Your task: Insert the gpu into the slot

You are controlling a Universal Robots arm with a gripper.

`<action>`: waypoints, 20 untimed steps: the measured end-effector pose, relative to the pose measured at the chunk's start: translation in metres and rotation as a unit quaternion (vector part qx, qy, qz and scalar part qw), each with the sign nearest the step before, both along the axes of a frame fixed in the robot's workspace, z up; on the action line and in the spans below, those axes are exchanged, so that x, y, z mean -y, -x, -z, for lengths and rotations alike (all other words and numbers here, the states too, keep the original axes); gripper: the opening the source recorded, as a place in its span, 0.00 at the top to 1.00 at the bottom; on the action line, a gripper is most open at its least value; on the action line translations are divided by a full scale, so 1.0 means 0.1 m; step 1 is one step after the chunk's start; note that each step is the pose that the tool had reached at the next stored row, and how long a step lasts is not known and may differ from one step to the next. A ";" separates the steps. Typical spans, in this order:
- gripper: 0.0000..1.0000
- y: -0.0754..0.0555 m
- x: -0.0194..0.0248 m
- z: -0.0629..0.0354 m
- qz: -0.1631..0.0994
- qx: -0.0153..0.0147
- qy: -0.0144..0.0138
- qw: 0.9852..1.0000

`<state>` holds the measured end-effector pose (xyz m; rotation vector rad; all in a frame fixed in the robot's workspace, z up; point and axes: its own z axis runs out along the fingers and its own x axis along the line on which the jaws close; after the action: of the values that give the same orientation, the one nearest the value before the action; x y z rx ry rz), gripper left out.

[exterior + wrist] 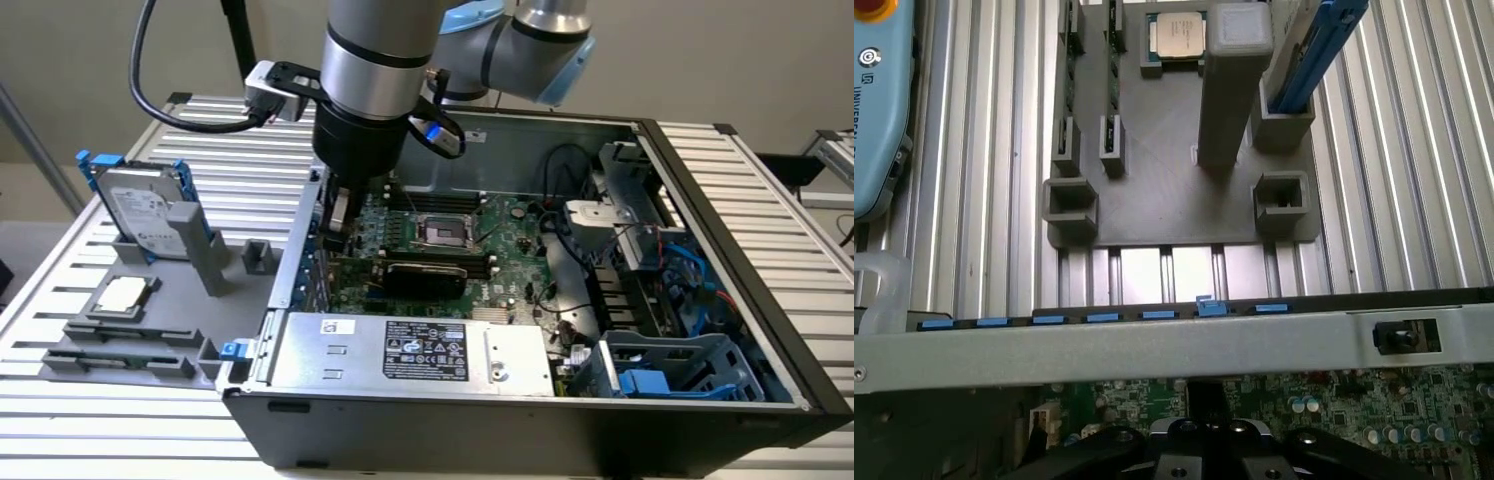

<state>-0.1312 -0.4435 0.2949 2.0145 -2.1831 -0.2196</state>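
A flat black card with a thin green lower edge, the gpu (422, 272), stands on the green motherboard (514, 255) just below the CPU socket in the exterior view. No long blue slot shows there; a small blue bit (378, 296) sits by the card's lower left corner. My gripper (344, 225) hangs low inside the case, to the card's left and close to the case's wall on the exterior view's left. In the wrist view the gripper (1204, 420) hovers over the motherboard's edge (1334, 410) with a dark narrow part at its middle. What that part is I cannot tell.
A silver labelled power-supply box (427, 350) fills the case front. The CPU socket (441, 232) and black memory slots (441, 200) lie behind the card. A blue drive cage (661, 375) is at the right. Outside stands a grey fixture (1174, 190) with a hard drive (140, 210) and a CPU chip (1176, 33).
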 end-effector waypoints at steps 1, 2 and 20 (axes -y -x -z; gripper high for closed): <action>0.89 0.00 0.000 0.000 0.000 0.000 0.000 1.000; 0.89 -0.01 0.000 0.000 0.000 0.000 0.000 1.000; 0.89 0.01 -0.027 0.006 0.000 0.000 0.000 1.000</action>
<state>-0.1318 -0.4409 0.2943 2.0141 -2.1825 -0.2205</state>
